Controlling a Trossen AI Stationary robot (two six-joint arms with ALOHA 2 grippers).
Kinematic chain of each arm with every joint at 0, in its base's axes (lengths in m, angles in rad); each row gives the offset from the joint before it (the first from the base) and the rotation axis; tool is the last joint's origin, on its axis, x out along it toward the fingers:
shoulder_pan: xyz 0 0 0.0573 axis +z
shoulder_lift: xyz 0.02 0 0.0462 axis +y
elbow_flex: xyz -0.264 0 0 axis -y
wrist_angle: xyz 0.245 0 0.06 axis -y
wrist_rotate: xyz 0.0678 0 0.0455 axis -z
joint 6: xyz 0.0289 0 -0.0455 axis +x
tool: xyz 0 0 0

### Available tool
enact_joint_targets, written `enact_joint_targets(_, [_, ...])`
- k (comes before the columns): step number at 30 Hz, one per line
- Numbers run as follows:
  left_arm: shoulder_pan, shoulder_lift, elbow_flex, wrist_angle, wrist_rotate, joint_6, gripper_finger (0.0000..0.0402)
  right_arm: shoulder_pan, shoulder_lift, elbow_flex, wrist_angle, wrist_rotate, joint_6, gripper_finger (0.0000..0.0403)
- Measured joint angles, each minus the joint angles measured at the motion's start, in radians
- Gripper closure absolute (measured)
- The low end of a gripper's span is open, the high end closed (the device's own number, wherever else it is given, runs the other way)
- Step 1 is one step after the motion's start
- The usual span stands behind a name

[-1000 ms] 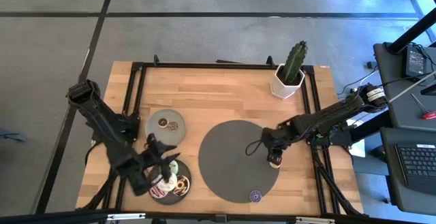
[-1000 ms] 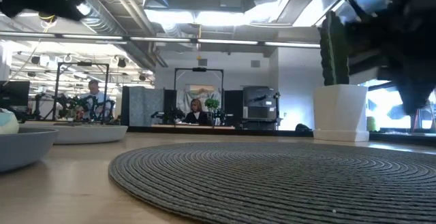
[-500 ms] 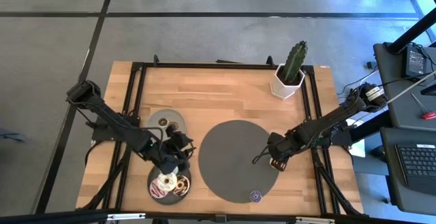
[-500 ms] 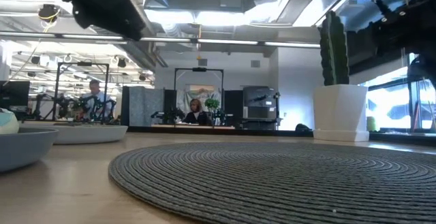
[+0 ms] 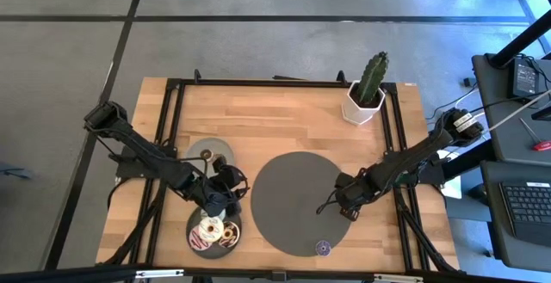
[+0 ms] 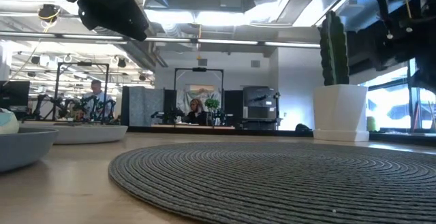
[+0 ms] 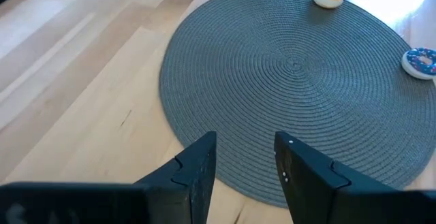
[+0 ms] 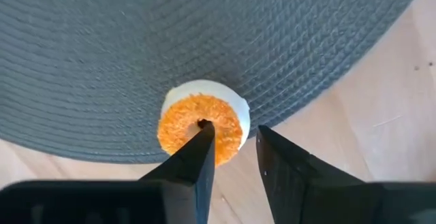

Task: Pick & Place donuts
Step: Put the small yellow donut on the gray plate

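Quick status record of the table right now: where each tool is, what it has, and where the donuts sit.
left tool: open, empty, over the wood beside the mat's left edge
right tool: over the orange donut, one finger at its hole, grip unclear
orange donut: near the mat's right edge
purple donut: on the mat's near edge
front plate: holds several donuts
cactus pot: far right, untouched

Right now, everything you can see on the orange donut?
The orange donut is a small ring, grainy orange icing over a pale base, lying flat at the edge of the woven grey mat, close to bare wood. The right end effector is over it, one finger over its centre hole, the other beside its rim.
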Motion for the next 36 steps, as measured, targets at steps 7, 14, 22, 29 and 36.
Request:
enact_joint_targets(7, [0.000,0.000,0.000,0.000,0.000,0.000,0.0256,0.002,0.040,0.000,0.003,-0.003,-0.001,0.0294])
enact_joint_targets(14, [0.000,0.000,0.000,0.001,0.000,0.000,0.0256,0.001,0.043,0.000,0.004,-0.005,-0.010,0.0350])
enact_joint_targets(22, [0.000,0.000,0.000,0.000,0.000,0.026,0.0257,-0.001,0.044,0.012,-0.031,-0.033,-0.004,0.0390])
enact_joint_targets(29, [0.002,0.000,0.000,0.000,-0.001,0.027,0.0254,-0.093,0.045,0.173,-0.170,0.065,-0.163,0.0397])
enact_joint_targets(36, [0.002,0.000,0.000,0.002,-0.001,0.027,0.0257,-0.288,0.045,0.276,0.042,0.104,-0.521,0.0398])
